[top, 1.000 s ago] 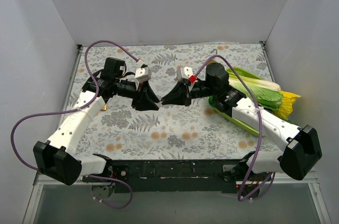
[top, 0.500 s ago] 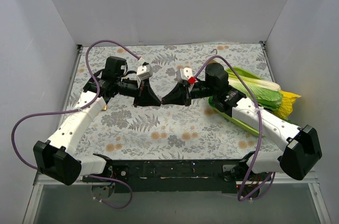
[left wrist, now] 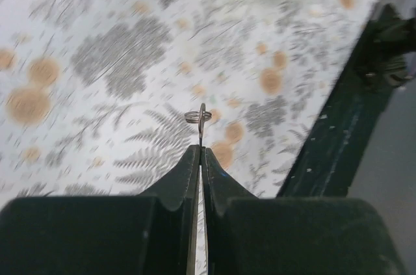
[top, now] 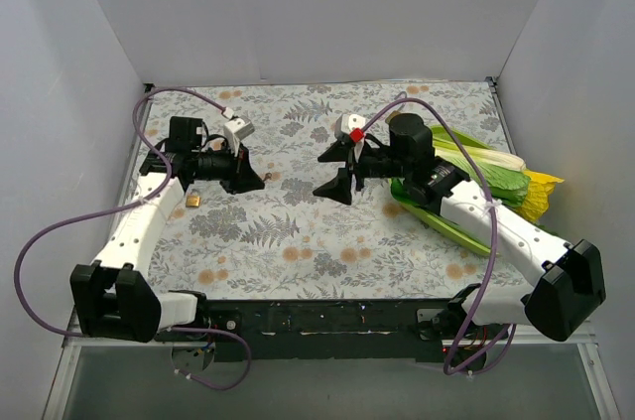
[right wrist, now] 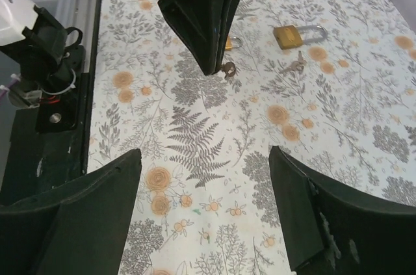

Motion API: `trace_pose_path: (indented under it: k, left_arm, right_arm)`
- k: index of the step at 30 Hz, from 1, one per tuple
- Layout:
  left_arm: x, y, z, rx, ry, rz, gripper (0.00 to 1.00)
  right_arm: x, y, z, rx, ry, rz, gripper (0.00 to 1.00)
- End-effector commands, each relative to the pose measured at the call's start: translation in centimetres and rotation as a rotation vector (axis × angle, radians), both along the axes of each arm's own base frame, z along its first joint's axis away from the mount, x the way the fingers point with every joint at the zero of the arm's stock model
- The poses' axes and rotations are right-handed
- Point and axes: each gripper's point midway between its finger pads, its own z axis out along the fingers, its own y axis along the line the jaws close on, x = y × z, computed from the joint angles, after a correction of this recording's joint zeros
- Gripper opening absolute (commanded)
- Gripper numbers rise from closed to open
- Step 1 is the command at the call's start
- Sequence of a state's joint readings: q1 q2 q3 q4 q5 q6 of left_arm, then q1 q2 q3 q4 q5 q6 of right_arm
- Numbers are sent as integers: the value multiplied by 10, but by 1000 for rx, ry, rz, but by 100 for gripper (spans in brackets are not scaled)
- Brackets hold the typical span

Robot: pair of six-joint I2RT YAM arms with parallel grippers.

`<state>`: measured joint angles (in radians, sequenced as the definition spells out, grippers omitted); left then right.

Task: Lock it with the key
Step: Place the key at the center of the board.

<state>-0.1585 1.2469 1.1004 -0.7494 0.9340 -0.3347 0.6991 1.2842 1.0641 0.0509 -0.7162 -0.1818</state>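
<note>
Floral cloth (top: 298, 241), brass padlock (right wrist: 290, 35), key (left wrist: 201, 130)

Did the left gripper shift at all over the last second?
Yes. In the top view the left gripper has pulled leftward, toward the left edge of the floral tablecloth, away from the right gripper.

- A white cloth-covered surface (top: 298, 241), printed with grey ferns and orange flowers, is lying flat across the whole work area.
- A leafy green vegetable with pale white stalks (top: 486, 164) is lying on its side at the surface's right edge.
- A crinkled yellow object (top: 543, 192), too unclear to identify, is resting just beside the vegetable, against the right wall.
- Plain white panel walls (top: 317, 13) are enclosing the surface on the left, far and right sides.
- A black metal rail (top: 327, 319) is running along the near edge.
</note>
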Motion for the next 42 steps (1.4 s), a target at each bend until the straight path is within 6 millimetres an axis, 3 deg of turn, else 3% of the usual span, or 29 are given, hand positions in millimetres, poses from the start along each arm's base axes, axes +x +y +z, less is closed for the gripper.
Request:
trace_pose_path:
  k: [1,6,14,24,32,36,42]
  left_arm:
    - [20,53,-61,256,123,214,0]
    - [36,112,-124,505,267,378,0]
    - [44,160,-173,654,403,513,0]
    - [61,172,-188,683,445,592,0]
    - [69,168,-193,660,467,606,1]
    - [71,165,-184,638,455,592,28]
    - [81,159,-154,594,426,603,44]
  right_arm:
    - [12,-15,5,-16,-7,-95,86]
    - [20,-23,-9,-69,9,-154,86]
    - [20,-32,-17,-93,15,-179,86]
    - [20,-32,-17,-91,15,-175,86]
    - [19,-32,-18,-92,20,-171,87]
    - [19,-33,-16,-92,18,-177,87]
    - [20,-32,-14,-88,16,-177,87]
